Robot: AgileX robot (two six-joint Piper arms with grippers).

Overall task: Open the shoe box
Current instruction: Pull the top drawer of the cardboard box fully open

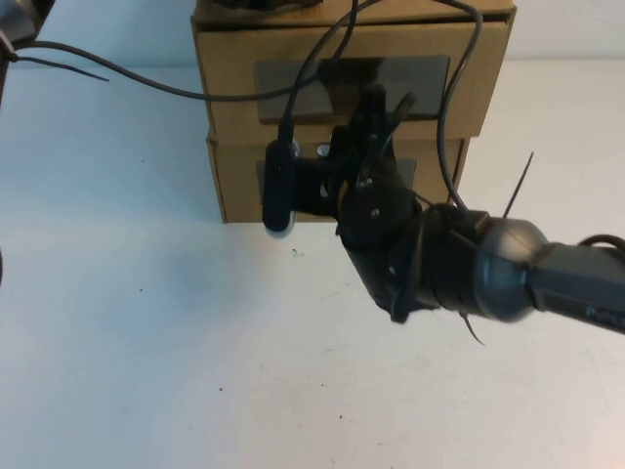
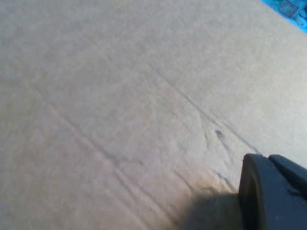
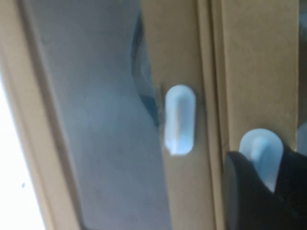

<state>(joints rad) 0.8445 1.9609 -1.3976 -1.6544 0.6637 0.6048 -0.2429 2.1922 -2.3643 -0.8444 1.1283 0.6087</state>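
Right hand (image 1: 386,106) pinches the white tab (image 3: 261,146) on the likely light shoe box (image 1: 234,88), worktop's far edge; left hand (image 2: 273,191), grip unclear, faces cardboard (image 2: 120,96).

We are looking at a robotics lab bench, as far as we are seeing: a black robot arm (image 1: 508,269) is reaching across a plain white table (image 1: 146,342), loose cables (image 1: 146,81) are trailing over it, a camera (image 1: 278,186) is riding on its wrist, and two stacked cardboard shoe boxes (image 1: 229,78), each front bearing a small white handle (image 3: 261,148), are standing as props.
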